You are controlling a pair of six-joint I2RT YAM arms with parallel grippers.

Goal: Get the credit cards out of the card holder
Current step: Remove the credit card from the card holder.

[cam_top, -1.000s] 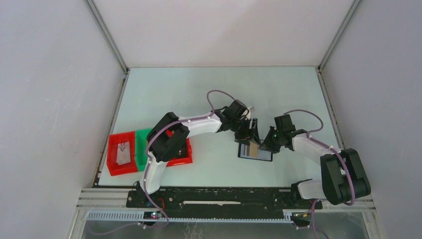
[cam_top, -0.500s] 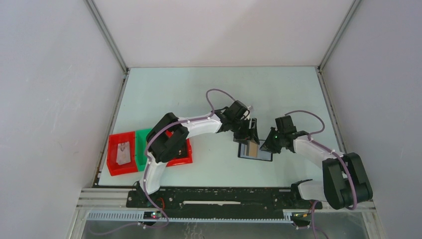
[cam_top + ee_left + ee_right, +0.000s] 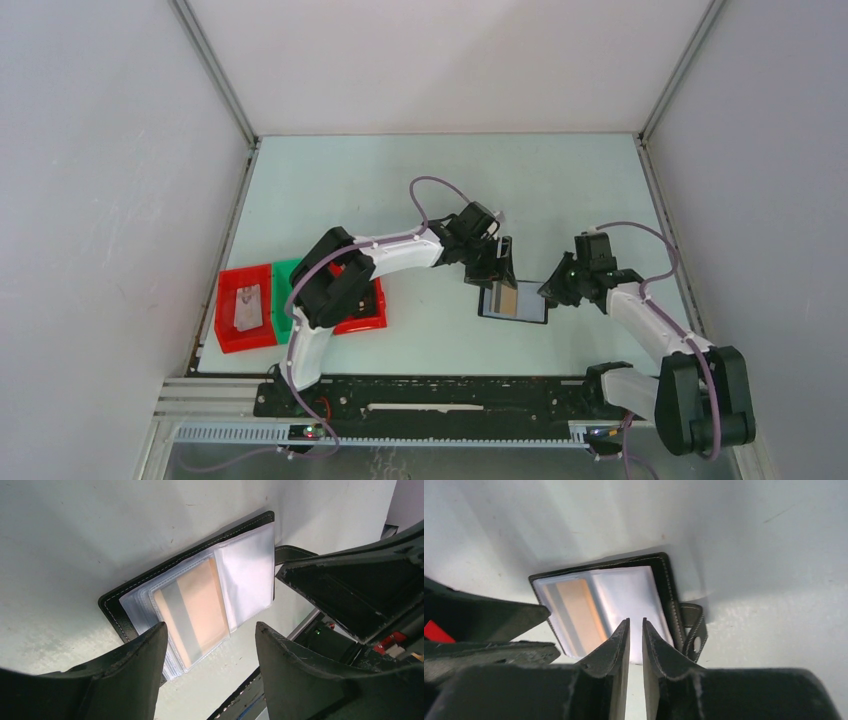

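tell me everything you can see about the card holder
The card holder is a flat black folding wallet, leather-looking with pale stitching along its edge. It lies open on the pale table between the two arms. Clear plastic sleeves fan across its inside, and one holds a tan card with a grey stripe. A short black strap with a snap hole sticks out from one side. The left hand hangs over it, jaws wide. The right hand, nearly closed, points at the sleeves.

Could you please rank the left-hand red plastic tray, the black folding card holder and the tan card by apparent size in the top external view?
1. the red plastic tray, clearly largest.
2. the black folding card holder.
3. the tan card in the holder's clear sleeve, smallest.
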